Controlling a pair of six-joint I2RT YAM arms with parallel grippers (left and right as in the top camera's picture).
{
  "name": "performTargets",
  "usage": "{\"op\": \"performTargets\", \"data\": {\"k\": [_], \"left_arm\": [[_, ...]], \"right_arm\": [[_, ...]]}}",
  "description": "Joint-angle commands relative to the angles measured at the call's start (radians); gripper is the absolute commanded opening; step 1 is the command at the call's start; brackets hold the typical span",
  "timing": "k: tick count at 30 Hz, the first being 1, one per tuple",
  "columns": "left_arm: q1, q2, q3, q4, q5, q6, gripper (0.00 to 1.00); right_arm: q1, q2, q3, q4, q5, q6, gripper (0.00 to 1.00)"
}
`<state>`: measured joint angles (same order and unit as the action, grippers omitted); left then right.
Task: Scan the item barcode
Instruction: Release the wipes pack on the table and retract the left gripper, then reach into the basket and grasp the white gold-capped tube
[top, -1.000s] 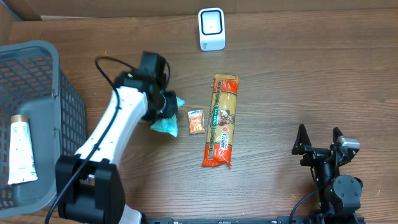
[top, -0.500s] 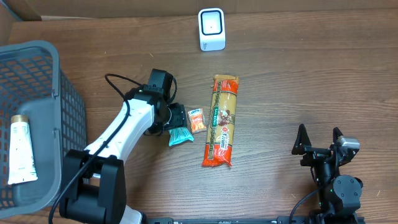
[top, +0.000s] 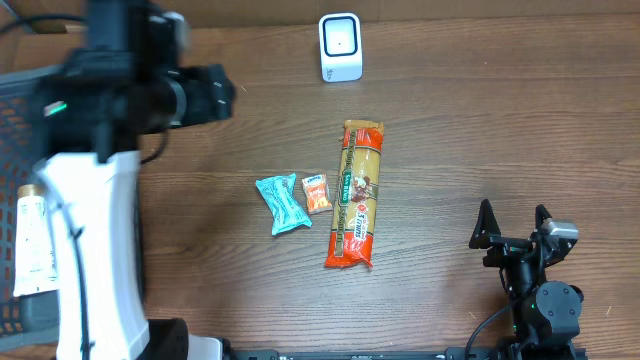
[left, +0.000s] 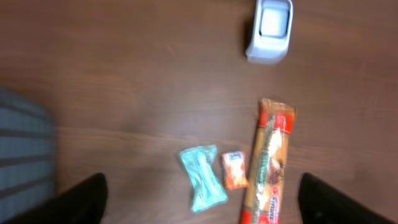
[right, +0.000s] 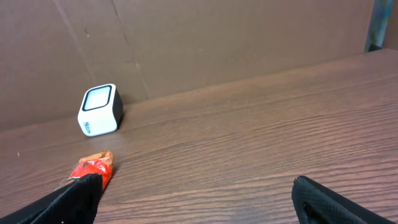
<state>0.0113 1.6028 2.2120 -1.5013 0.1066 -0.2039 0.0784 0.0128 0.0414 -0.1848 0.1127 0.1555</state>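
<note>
A teal packet (top: 283, 203) lies flat on the table, with a small orange packet (top: 316, 193) and a long orange pasta pack (top: 358, 193) to its right. The white scanner (top: 340, 46) stands at the back edge. My left arm (top: 100, 150) is raised high at the left, blurred. The left gripper (left: 200, 186) is open and empty, looking down from far above on the teal packet (left: 201, 178), the pasta pack (left: 268, 163) and the scanner (left: 270, 30). At the front right, my right gripper (top: 512, 225) rests open and empty.
A grey basket (top: 70, 95) stands at the left edge, partly hidden by my left arm, with a white tube (top: 30, 245) inside. A cardboard wall runs behind the scanner (right: 99, 110). Bare wood lies between the pasta pack and the right gripper (right: 199, 205).
My left gripper opened and let go of the teal packet, which now lies beside the small orange packet. The left arm then rose up and away to the left. The right arm is unmoved.
</note>
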Motion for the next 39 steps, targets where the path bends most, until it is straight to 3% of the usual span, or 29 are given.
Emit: {"op": "performTargets", "data": {"k": [1,8,17,24,29,34,39], "left_arm": [[0.106,-0.008,0.168,-0.068,-0.079,0.051,1.00],[0.337,-0.009,0.307,-0.134,-0.081,0.051,1.00],[0.737,0.019,0.259,-0.134,-0.062,0.011,0.98],[0.819,0.018,0.116,-0.108,-0.063,0.045,0.95],[0.813,0.019,-0.080,0.040,-0.090,0.064,0.96],[0.798,0.020,-0.323,0.342,-0.080,0.225,0.94],[0.779,0.047,-0.500,0.576,-0.084,0.371,0.99]], "right_arm": [[0.000,-0.010,0.019,-0.009,0.018,-0.006,1.00],[0.000,-0.010,0.019,-0.009,0.018,-0.005,1.00],[0.000,-0.010,0.019,-0.009,0.018,-0.005,1.00],[0.000,-0.010,0.019,-0.009,0.018,-0.005,1.00],[0.000,-0.010,0.019,-0.009,0.018,-0.005,1.00],[0.000,-0.010,0.019,-0.009,0.018,-0.005,1.00],[0.000,-0.010,0.019,-0.009,0.018,-0.005,1.00]]}}
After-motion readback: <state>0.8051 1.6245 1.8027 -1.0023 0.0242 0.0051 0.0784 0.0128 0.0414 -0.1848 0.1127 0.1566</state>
